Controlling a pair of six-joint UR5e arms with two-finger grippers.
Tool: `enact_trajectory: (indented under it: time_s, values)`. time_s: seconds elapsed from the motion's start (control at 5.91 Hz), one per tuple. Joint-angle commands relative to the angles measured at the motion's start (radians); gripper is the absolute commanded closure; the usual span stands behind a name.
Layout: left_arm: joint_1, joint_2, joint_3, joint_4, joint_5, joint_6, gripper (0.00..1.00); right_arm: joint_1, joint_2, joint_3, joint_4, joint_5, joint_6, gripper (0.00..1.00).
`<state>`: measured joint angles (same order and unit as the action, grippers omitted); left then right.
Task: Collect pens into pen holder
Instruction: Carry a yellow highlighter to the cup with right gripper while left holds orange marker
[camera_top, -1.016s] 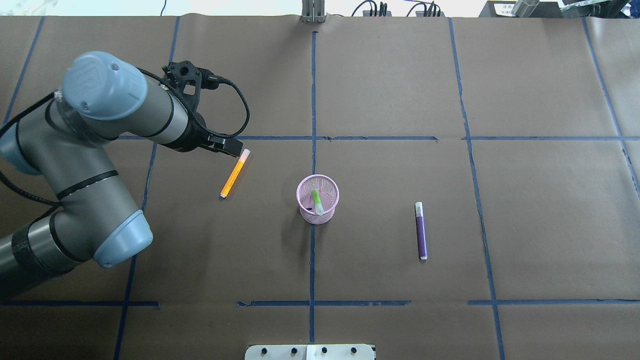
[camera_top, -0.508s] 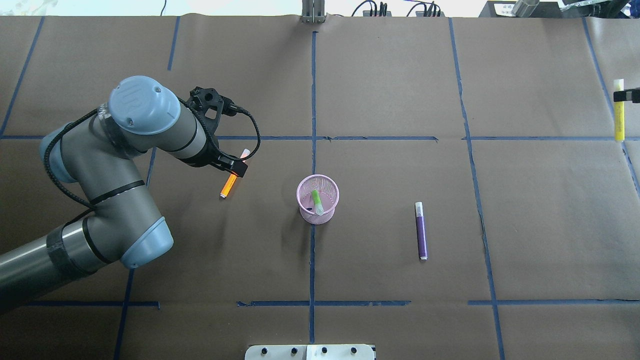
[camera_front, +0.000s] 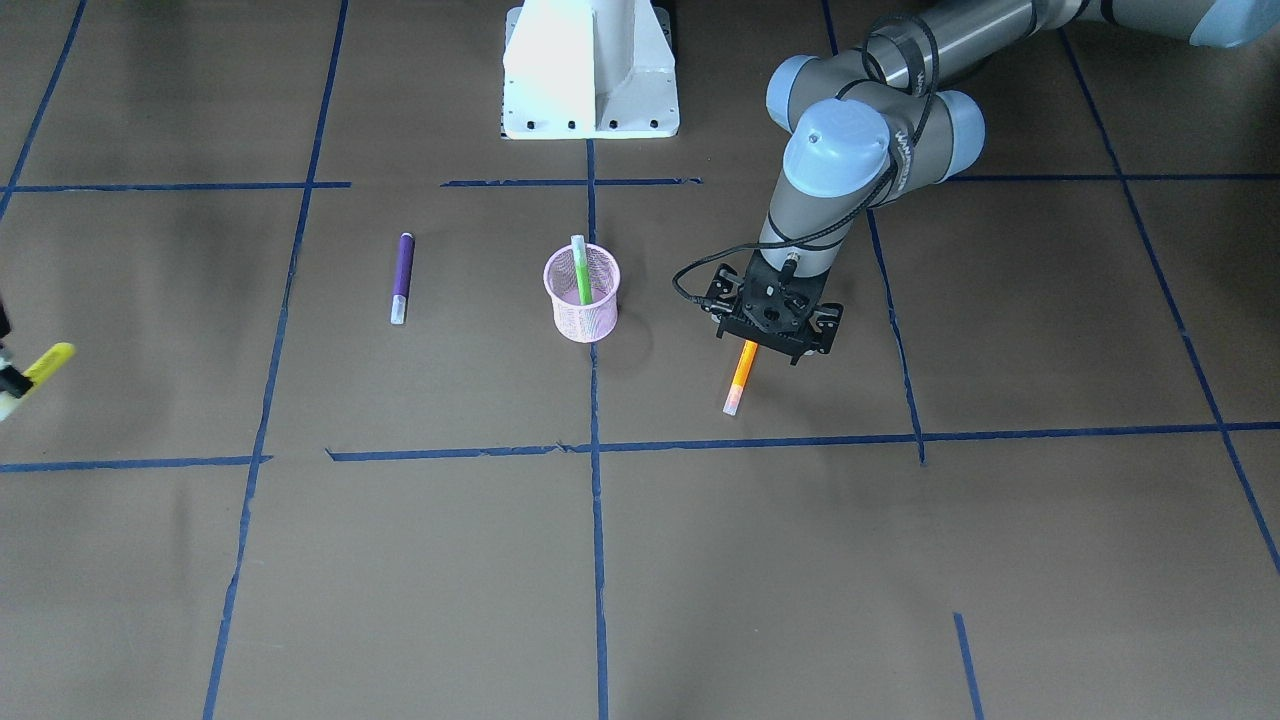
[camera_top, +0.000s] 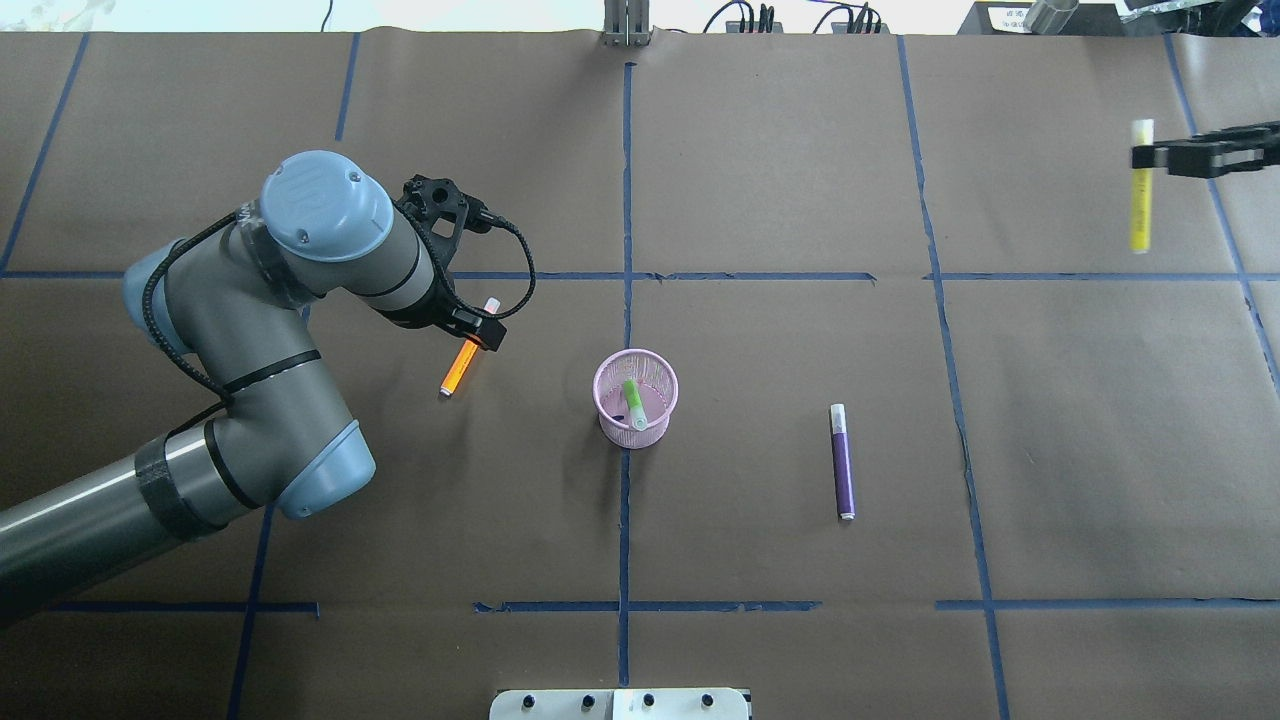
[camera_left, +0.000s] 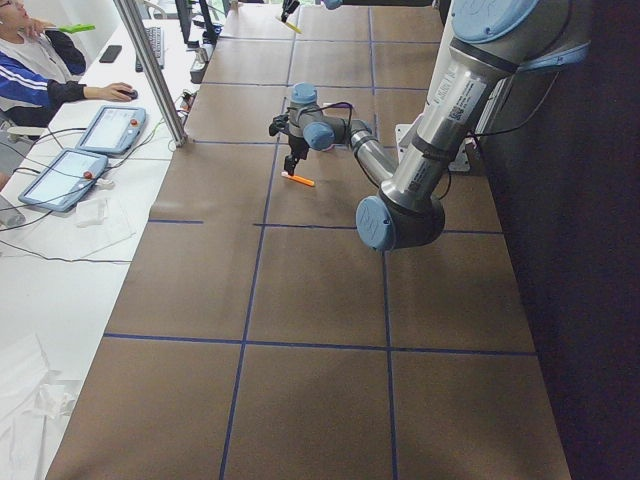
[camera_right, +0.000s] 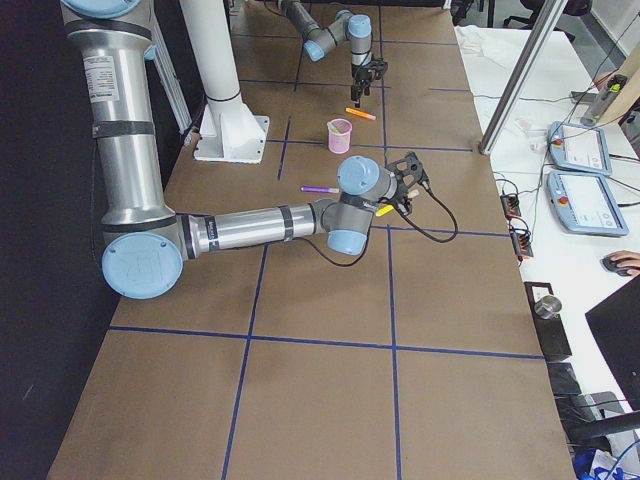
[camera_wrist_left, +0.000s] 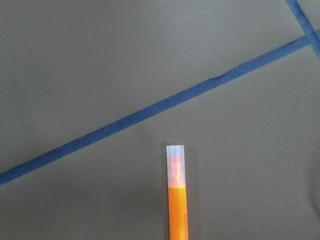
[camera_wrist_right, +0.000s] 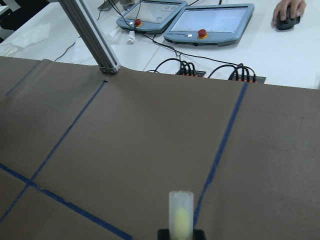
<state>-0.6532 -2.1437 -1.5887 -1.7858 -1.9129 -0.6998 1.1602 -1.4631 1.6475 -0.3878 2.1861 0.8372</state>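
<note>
**Hovering over the orange pen, with the green one in the pen holder**

Brown paper covers the whole counter, ruled into large squares by blue tape lines. The pink mesh pen holder stands upright on one of those lines, about midway across the counter. The green pen leans inside it with its top end above the rim.

The orange pen lies flat on the left arm's side of the pen holder, near it but apart. Its pale cap points away from the robot. The left hand hangs low over this pen's upper half. Its fingers are wide apart and do not touch the pen.

The purple pen lies flat on the other side of the pen holder, a little farther off, with its cap also turned away from the robot.

Well beyond the purple pen, out toward that end of the counter, the right hand is clamped on a yellow pen near its cap and holds it above the paper.

The paper runs wide on every side of the pen holder. The robot's white base stands on the near side. On the far side the paper ends at a metal post and a row of cable plugs. Past these is a white strip with touch panels and a person's hand on a mouse.
</note>
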Motion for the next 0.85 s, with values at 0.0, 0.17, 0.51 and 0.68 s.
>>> enact_trajectory:
  time_s: [0.0,0.17,0.51,0.68]
  values:
    - [-0.006,-0.005,0.064,-0.096,-0.001,-0.062,0.0,-0.164,0.029,0.098,-0.009,-0.166,0.096,1.0]
    - [-0.006,-0.007,0.103,-0.175,-0.002,-0.11,0.0,-0.263,0.071,0.11,-0.013,-0.268,0.098,1.0]
    - [-0.006,-0.007,0.108,-0.179,-0.005,-0.11,0.0,-0.414,0.114,0.181,-0.101,-0.415,0.1,1.0]
    - [-0.006,-0.007,0.108,-0.179,-0.005,-0.11,0.0,-0.515,0.185,0.208,-0.19,-0.54,0.099,1.0]
